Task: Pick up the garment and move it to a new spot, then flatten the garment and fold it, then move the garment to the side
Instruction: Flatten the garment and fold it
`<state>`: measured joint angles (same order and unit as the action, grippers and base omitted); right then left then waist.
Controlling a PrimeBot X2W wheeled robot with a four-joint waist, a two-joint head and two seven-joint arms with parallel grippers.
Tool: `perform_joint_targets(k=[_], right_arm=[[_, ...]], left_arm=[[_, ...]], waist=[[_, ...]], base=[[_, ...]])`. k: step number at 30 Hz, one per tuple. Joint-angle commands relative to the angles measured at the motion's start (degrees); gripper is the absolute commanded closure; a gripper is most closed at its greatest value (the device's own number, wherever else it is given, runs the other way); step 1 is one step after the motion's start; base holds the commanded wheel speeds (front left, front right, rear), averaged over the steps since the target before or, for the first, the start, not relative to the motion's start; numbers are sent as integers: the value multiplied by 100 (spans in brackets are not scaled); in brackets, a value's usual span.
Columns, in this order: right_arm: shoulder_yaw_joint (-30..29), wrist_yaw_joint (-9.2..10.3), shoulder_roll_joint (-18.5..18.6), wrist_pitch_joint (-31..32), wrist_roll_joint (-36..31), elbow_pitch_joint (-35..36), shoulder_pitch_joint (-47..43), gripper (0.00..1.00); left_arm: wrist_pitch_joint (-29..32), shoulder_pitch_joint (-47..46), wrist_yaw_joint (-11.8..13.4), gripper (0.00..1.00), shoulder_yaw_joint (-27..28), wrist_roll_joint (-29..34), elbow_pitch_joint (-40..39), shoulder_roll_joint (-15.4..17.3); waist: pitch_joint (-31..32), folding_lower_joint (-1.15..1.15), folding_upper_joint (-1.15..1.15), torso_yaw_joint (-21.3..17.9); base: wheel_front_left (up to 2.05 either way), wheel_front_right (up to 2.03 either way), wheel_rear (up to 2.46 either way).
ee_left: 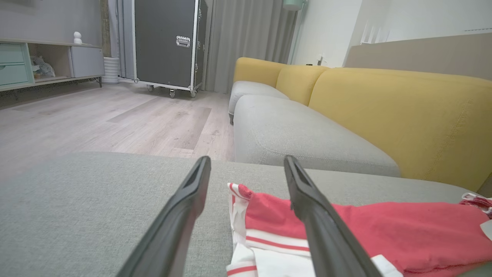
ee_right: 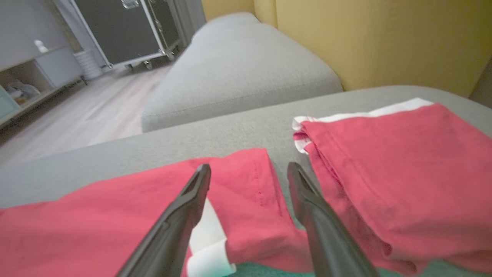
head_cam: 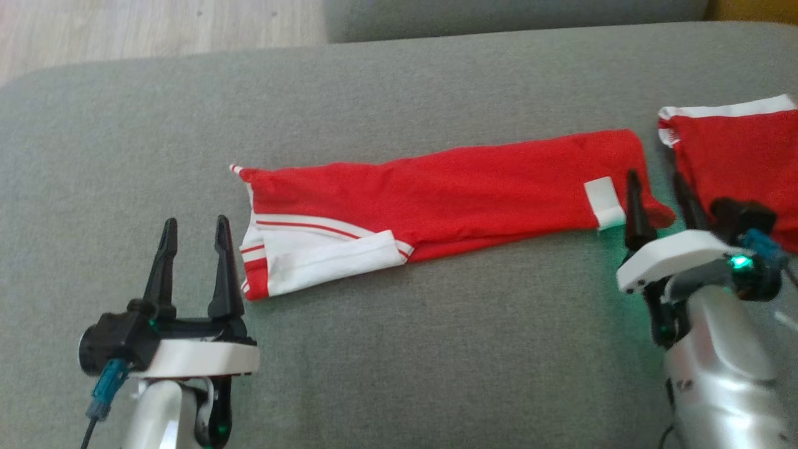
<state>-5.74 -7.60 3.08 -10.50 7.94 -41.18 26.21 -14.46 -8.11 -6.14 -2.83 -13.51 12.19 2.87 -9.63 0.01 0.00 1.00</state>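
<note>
**Two Open Grippers Flank a Half-Folded Red Garment**

Nearest me, my left gripper hovers with its fingers spread and nothing between them. It is just beside the white striped trim at one end of the red garment. My right gripper, equally spread and empty, sits at the opposite end, close by a white label.

The garment lies across the middle of the grey cushion as a long, narrow strip, doubled lengthwise by the look of it. I judge the step in hand to be the fold, end over end. To do it well, I should pinch every layer at a corner, not just the top one. I should lift low so the thin cloth does not sag open, then lay one end squarely on the other before letting go.

The fabric looks soft, matte and limp, with slight ripples along its lower edge. The trim is smoother, crisp white banded in red. The cushion's weave is coarse and should keep the cloth from sliding.

Beyond my right gripper a second red garment, white-edged, lies apart. Farther off stand a yellow backrest, a pale wooden floor and a black wheeled case.
</note>
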Motion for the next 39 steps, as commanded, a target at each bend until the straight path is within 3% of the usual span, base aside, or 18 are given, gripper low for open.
perform_joint_targets(k=[1,7,15,16,17,18,28,39], right_arm=[[-22,11,11,44,-129,-1,262,0],[-794,11,41,255,-623,-796,715,0],[-1307,11,29,634,-1201,-1691,976,0],[-1323,11,24,655,-1222,-1770,1007,21],[-1334,11,19,661,-1237,-1841,1041,69],[-1331,11,16,641,-1254,-1896,1072,100],[-1140,11,152,53,-1206,-1882,1248,100],[-598,11,388,-211,-539,-1450,1090,100]], left_arm=[[-53,-249,-45,0,148,81,-141,13],[-53,-354,-89,0,95,96,-52,4],[-53,-382,-109,0,-17,93,67,2],[-53,-390,-110,0,-14,92,70,2],[-53,-397,-111,0,-7,92,75,2],[-53,-404,-112,0,1,92,79,1],[-53,-336,-117,0,48,68,15,1],[-53,-140,-121,0,63,69,-193,1]], waist=[[-100,-1,0,95],[-242,-1,0,248],[-338,-1,0,317],[-342,-1,0,317],[-344,-1,0,312],[-341,-1,0,301],[-72,-1,0,53],[308,-1,0,-193]], base=[[0,0,0],[0,0,0],[0,0,0],[0,0,0],[0,0,0],[0,0,0],[0,0,0],[0,0,0]])
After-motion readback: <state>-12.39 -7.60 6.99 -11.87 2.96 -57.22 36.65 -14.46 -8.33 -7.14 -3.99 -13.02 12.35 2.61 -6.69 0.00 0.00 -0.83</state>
